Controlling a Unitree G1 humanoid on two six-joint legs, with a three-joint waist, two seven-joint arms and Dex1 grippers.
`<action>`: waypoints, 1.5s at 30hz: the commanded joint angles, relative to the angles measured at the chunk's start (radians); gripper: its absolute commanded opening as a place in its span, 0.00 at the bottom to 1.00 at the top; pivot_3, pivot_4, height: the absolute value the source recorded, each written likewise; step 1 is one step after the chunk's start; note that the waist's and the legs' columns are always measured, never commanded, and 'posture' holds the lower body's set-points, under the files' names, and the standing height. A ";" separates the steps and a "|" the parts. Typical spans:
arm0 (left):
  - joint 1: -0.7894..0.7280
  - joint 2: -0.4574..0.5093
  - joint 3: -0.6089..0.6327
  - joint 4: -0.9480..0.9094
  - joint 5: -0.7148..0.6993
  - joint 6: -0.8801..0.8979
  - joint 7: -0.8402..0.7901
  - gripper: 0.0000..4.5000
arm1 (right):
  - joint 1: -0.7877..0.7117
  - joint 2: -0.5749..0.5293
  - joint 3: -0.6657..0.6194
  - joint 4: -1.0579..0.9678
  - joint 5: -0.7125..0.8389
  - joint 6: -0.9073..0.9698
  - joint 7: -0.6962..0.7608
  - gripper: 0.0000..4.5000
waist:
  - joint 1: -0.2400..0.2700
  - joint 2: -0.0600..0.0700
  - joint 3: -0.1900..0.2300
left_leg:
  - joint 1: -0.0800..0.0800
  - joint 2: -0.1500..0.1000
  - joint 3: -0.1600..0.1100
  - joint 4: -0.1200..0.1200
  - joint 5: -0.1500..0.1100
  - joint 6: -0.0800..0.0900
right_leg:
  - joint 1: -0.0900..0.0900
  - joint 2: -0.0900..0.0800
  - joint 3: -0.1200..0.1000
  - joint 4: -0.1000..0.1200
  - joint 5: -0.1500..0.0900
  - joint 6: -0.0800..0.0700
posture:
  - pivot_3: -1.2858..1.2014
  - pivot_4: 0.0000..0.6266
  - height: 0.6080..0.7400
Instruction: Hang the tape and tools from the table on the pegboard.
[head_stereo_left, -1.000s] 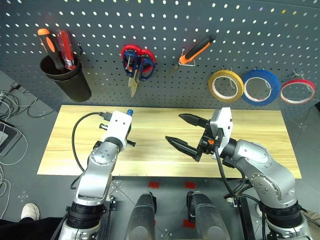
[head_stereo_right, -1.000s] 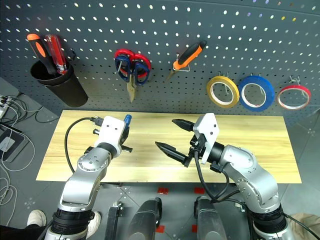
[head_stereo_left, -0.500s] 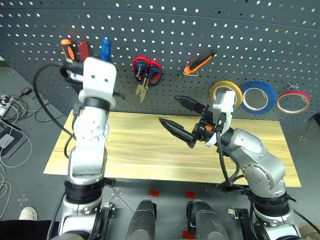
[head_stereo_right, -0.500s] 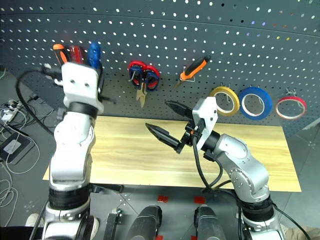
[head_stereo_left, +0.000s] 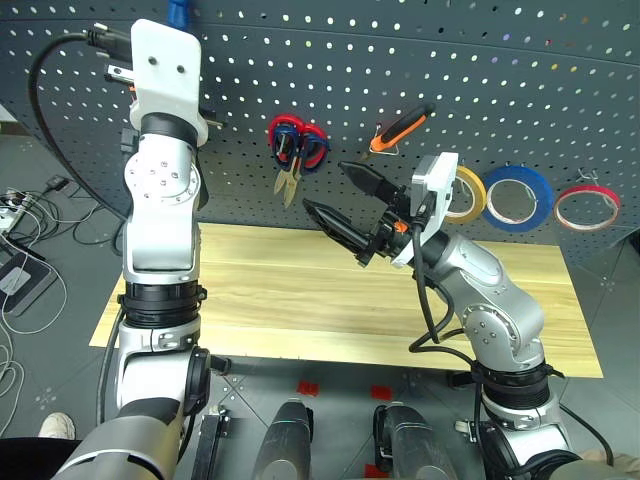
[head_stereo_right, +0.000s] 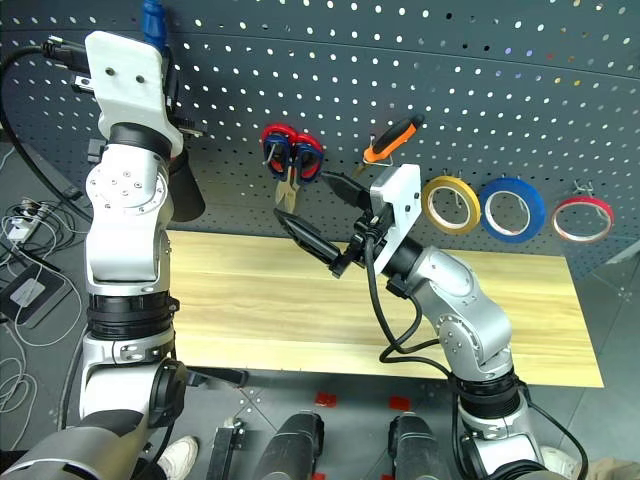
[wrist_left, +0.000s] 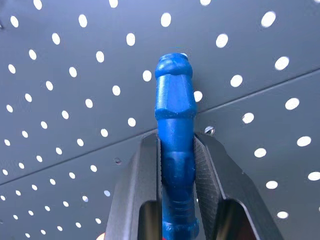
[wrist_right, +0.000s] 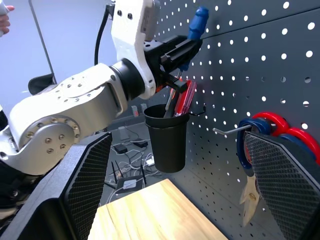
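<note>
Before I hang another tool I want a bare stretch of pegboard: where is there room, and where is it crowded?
The pegboard is bare along its upper rows above the scissors and pliers. Crowded: the row from the black cup past them to the tape rolls. The table is bare wood.

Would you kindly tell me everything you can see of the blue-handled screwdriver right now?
The blue-handled screwdriver shows a glossy blue, plastic-looking handle with a faceted, rounded end. The left gripper is shut on it, one black finger on each side, with the handle's end sticking out past the fingertips. It is held up in front of the dark grey pegboard, above the black cup hanging there. Its shaft and tip are hidden.
</note>
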 joint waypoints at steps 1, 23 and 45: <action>-0.018 0.021 0.046 -0.011 -0.002 -0.026 0.026 0.12 | -0.013 -0.001 -0.005 -0.020 -0.003 -0.017 -0.007 1.00 | 0.000 0.000 0.000 | 0.000 0.000 0.000 0.000 0.000 0.000 | 0.000 0.000 0.000 0.000 0.000 0.000 | 0.58 0.29 1.00; 0.086 -0.009 0.129 -0.028 -0.062 0.096 0.071 0.52 | 0.000 -0.028 0.006 -0.013 -0.034 -0.017 -0.009 1.00 | -0.002 0.000 0.000 | 0.000 0.000 -0.001 0.001 0.000 0.000 | 0.000 0.000 -0.001 0.001 0.000 0.000 | 0.58 0.33 1.00; 0.149 -0.050 0.054 -0.229 -0.106 0.126 -0.009 0.99 | 0.072 -0.103 -0.043 -0.061 -0.062 -0.023 -0.056 1.00 | 0.000 0.000 0.000 | 0.000 0.000 -0.001 0.001 0.000 0.000 | 0.001 0.000 -0.001 0.002 0.000 0.000 | 0.58 0.32 1.00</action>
